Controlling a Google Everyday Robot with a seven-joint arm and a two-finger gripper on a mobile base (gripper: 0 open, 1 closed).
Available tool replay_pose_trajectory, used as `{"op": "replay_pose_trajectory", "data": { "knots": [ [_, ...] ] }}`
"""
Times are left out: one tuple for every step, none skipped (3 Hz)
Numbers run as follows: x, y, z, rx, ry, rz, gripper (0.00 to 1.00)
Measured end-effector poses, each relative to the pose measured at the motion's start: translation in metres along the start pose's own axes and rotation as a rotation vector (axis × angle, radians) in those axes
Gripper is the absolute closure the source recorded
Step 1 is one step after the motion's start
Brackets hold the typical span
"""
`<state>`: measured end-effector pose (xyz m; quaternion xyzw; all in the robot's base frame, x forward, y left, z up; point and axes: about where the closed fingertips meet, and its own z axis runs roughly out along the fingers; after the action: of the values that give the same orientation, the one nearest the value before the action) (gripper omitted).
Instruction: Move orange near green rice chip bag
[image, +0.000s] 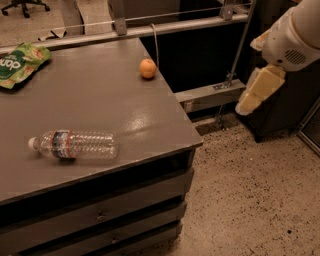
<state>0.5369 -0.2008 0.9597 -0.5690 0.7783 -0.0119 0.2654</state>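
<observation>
The orange (147, 68) sits near the far right edge of the grey table (100, 110). The green rice chip bag (20, 64) lies flat at the far left of the table, partly cut off by the frame edge. My pale yellow gripper (257, 92) hangs in the air to the right of the table, off its edge and well apart from the orange, pointing down and left. It holds nothing that I can see.
A clear plastic water bottle (75, 145) lies on its side near the table's front left. Drawers (100, 215) run under the table front. A metal rail (150, 30) runs behind the table. Speckled floor (250, 200) lies to the right.
</observation>
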Motion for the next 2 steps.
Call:
{"op": "replay_pose_trajectory", "data": {
  "knots": [
    [-0.018,-0.046,0.032,0.051,-0.116,0.042,0.00],
    [-0.042,-0.085,0.065,0.066,-0.248,0.084,0.00]
  ]
}}
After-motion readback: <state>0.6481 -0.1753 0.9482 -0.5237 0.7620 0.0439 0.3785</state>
